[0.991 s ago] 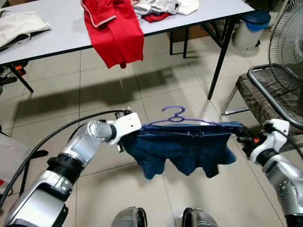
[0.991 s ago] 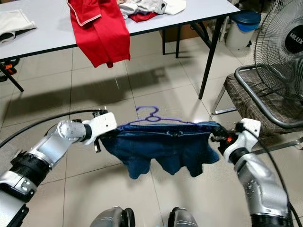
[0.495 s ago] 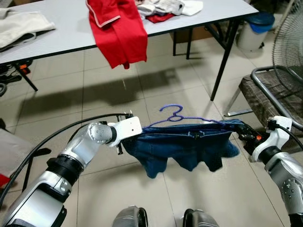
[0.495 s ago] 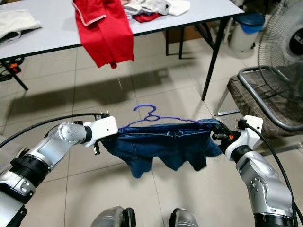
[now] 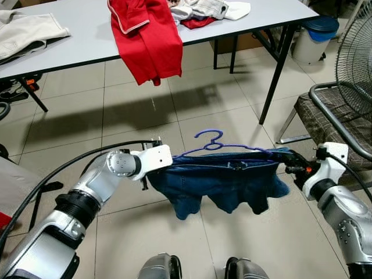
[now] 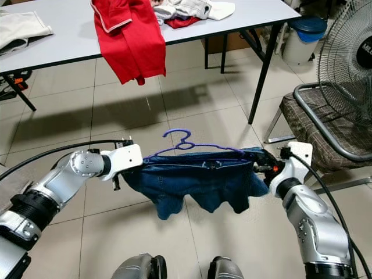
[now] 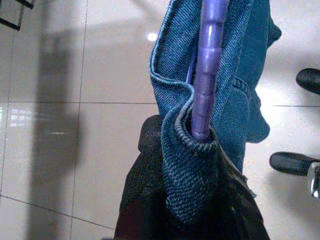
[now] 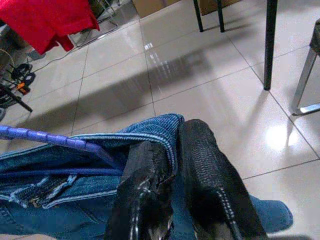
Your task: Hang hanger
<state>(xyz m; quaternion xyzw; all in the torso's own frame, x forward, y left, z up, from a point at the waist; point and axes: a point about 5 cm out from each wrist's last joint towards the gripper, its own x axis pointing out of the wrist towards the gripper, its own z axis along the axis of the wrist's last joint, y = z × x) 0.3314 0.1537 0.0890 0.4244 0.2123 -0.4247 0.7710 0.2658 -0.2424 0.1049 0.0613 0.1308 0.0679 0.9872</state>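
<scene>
The left gripper's jaws pinch the hanger's [image 5: 218, 146] denim-covered end; the right gripper's pinch just the shorts' waistband.

Head eyes look down; wrist views sit close on the shorts [image 5: 224, 183].

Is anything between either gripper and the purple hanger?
Yes: the denim shorts draped over the purple hanger. The left gripper and right gripper each pinch the waistband fabric at the hanger's ends, not bare plastic.

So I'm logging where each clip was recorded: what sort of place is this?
Probably a laundry or utility corner of a home: a tiled floor, a folding table piled with clothes such as a red garment, plus a standing fan and a cushioned metal chair.
</scene>
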